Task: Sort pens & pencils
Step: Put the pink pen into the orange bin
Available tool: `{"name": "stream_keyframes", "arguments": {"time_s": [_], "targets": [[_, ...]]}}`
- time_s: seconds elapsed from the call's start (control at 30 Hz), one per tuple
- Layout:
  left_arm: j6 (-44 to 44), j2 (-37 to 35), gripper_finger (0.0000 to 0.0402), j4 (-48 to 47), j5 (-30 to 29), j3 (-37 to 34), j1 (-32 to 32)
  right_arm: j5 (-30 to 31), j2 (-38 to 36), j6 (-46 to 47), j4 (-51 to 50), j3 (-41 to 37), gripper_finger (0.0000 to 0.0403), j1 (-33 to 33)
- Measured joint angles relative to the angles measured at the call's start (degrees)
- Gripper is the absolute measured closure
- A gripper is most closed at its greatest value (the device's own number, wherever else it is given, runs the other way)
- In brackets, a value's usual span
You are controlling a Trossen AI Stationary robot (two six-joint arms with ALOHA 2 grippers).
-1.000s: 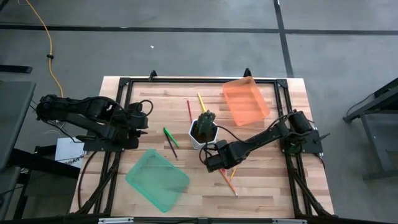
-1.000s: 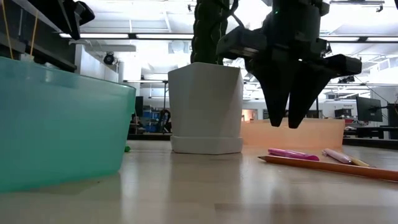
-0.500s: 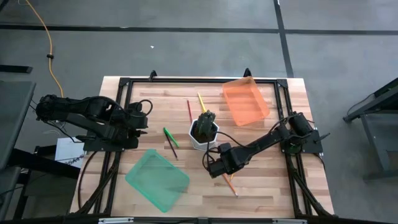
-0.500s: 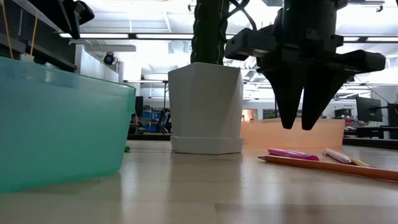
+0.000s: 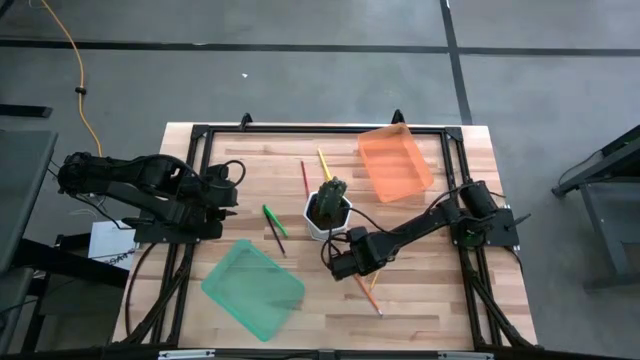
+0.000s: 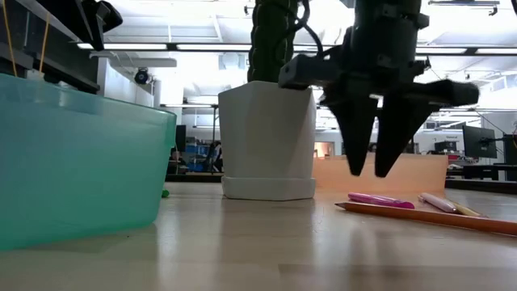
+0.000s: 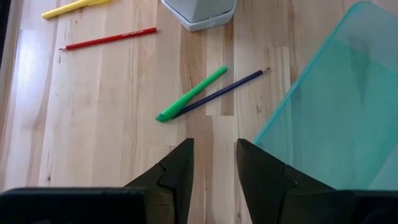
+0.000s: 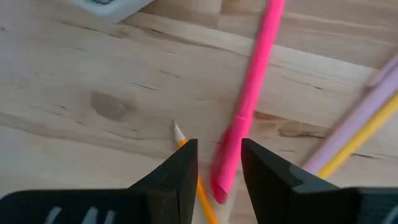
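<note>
Just beyond the tips of the right gripper (image 8: pixel 216 163), a bright pink plastic pen (image 8: pixel 252 93) lies flat on the pale wooden table (image 5: pixel 430 300), its near end sitting in line with the gap between the two dark fingers (image 8: pixel 180 171), which stand apart and hold nothing. Beside one fingertip pokes the sharpened point of an orange wooden pencil (image 8: pixel 186 152). Seen from table level, the fingers hang above the pen, clear of it, next to a white plant pot (image 6: pixel 266 141).

Off at the table's left edge, the left gripper (image 7: pixel 213 163) waits with fingers parted and empty; ahead of them a green pen (image 7: pixel 193 93) lies touching a dark pencil (image 7: pixel 227 90), beside a translucent teal tray (image 7: pixel 336 99).
</note>
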Motion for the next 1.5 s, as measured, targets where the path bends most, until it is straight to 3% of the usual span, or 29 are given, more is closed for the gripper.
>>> {"name": "stream_keyframes", "arguments": {"time_s": [0.2,0.97,1.5], "targets": [[0.0,0.0,0.0293,-1.4,0.0,0.0,0.0,0.0,0.2,1.1,-2.7,0.0,0.0289,0.1],[1.1,0.0,0.0293,-1.8,0.0,0.0,0.0,-4.5,0.2,0.9,5.2,-4.8,0.0289,-2.1],[1.1,0.0,0.0293,-2.8,0.0,0.0,0.0,-6.9,0.2,-0.2,5.1,-5.5,0.0289,-1.9]]}}
